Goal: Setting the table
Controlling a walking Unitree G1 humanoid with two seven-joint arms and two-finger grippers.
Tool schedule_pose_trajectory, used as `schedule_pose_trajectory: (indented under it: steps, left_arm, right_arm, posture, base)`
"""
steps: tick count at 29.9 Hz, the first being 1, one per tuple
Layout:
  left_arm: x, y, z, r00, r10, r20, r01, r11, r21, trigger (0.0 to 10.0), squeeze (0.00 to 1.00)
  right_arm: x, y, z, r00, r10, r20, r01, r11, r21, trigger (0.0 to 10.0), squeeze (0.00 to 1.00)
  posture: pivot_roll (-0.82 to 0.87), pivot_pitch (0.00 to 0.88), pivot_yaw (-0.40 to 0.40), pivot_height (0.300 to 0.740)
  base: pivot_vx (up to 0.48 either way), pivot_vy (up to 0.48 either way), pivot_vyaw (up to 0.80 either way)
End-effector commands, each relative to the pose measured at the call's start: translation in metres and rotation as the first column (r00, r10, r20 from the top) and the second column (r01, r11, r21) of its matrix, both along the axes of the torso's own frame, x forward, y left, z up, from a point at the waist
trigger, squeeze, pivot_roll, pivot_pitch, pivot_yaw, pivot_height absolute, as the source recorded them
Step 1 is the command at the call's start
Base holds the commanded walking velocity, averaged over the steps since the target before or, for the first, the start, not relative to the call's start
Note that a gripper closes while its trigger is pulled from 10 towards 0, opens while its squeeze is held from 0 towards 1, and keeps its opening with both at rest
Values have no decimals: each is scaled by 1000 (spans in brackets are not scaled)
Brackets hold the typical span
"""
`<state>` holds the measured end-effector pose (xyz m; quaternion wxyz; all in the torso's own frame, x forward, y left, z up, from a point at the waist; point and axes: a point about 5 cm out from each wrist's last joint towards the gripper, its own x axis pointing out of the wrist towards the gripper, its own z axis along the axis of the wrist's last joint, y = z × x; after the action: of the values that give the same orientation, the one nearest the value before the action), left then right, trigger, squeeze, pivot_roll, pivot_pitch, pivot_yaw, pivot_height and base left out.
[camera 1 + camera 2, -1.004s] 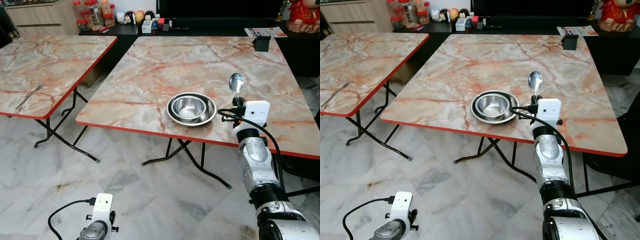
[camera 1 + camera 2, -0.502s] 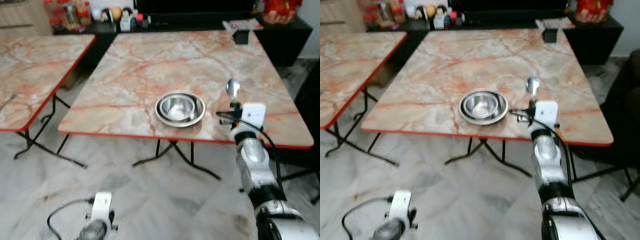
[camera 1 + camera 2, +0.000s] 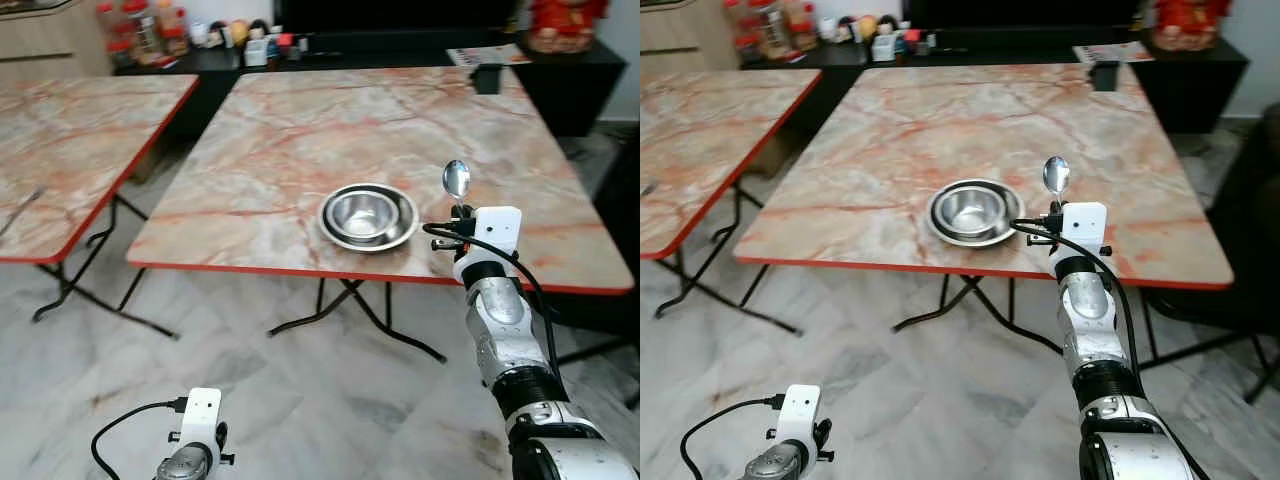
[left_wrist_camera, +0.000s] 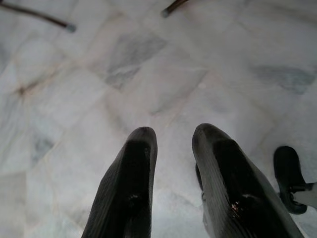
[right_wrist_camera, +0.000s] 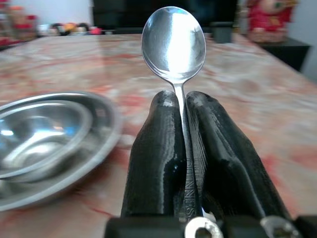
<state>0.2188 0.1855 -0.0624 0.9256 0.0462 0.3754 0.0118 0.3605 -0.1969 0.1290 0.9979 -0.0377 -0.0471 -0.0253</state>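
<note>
1. Left gripper [image 4: 171, 148], nearest the viewer: it is hung low over the marble floor [image 4: 74, 74] with its two black fingers a little apart and nothing between them; by its position it is judged to be idle in this step.

2. Right gripper [image 5: 182, 106]: it is raised at the near right edge of the table [image 3: 300, 130], its fingers pressed together on the handle of a spoon [image 5: 174, 42].

3. Spoon, position: it is held upright with the bowl uppermost, above the tabletop and just right of the dishes. The grip is high on the handle; presumably the spoon will be tipped down flat and its whole length laid on the surface.

4. Steel bowl [image 3: 361, 212]: it is nested inside a shallow steel plate [image 3: 400, 230] near the front edge of the table, left of the gripper. The place setting is judged to be built around these two, with bare tabletop on their right side to receive the spoon.

5. Second table [image 3: 70, 150], far left, well apart: a utensil [image 3: 18, 210] is lying near its near edge, too small to identify.

6. Far end of the table: a small dark object [image 3: 486, 77] is seen.
</note>
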Motion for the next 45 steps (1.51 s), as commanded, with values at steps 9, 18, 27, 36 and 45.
schedule_pose_trajectory:
  steps: [9,18,27,36,45]
  left_arm:
    - [0,3,1,1000,15,8,-15,1000,10,10000,0]
    - [1,3,1,1000,14,10,-14,1000,15,10000,0]
    - [1,2,1,1000,13,10,-13,1000,16,10000,0]
    - [2,2,1,1000,13,11,-13,1000,16,10000,0]
    - [2,2,2,1000,12,12,-13,1000,17,10000,0]
  right_arm:
    - [3,1,4,1000,0,11,0,1000,-1,10000,0]
    - [3,0,4,1000,-1,11,1,1000,0,10000,0]
    - [3,1,3,1000,1,2,-1,1000,3,10000,0]
    - [4,1,4,1000,2,5,-2,1000,1,10000,0]
    - [4,3,3,1000,19,-10,-19,1000,-21,10000,0]
  posture:
    - [-71,48,56,740]
    - [-71,47,55,740]
    - [-70,46,53,740]
    - [-69,47,51,740]
    - [-74,57,52,740]
  base:
    - [0,0,-301]
    - [80,0,0]
    - [280,0,-421]
    - [302,0,0]
    - [264,0,0]
